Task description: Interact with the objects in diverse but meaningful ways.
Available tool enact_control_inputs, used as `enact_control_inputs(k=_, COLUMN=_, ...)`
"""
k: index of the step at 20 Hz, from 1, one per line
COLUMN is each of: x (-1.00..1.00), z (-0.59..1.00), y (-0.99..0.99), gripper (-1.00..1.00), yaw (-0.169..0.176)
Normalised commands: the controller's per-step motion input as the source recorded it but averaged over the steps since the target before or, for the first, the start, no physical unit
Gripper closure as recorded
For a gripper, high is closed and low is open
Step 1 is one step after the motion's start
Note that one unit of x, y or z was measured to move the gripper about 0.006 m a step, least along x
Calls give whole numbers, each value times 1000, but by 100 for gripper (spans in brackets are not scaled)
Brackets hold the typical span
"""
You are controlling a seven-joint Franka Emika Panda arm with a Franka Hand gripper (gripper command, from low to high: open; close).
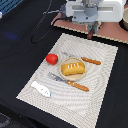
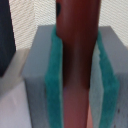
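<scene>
Sausage stick (image 2: 77,60) fills wrist view, clamped between teal pads (image 2: 52,85) of hand (image 1: 90,34). We judge slip risk: smooth stick, could drop near placemat (image 1: 100,75) edge.

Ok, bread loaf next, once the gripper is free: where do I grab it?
Probably come straight down on the bread loaf and pinch across its narrow width at mid-length. It lies flat on the plate, long axis running across the exterior view, with the knife close alongside.
</scene>
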Motion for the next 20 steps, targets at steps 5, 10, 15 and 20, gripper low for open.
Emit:
enact_control_inputs(k=5, x=145, z=373, y=-718, gripper=100, yaw=136)
enact_control_inputs(k=10, x=172, z=337, y=-714, gripper=100, yaw=123)
enact_control_inputs(k=15, x=166, z=297, y=-770, gripper=100, yaw=94)
enact_control_inputs(k=20, x=243, z=93, y=-593, gripper=100, yaw=93)
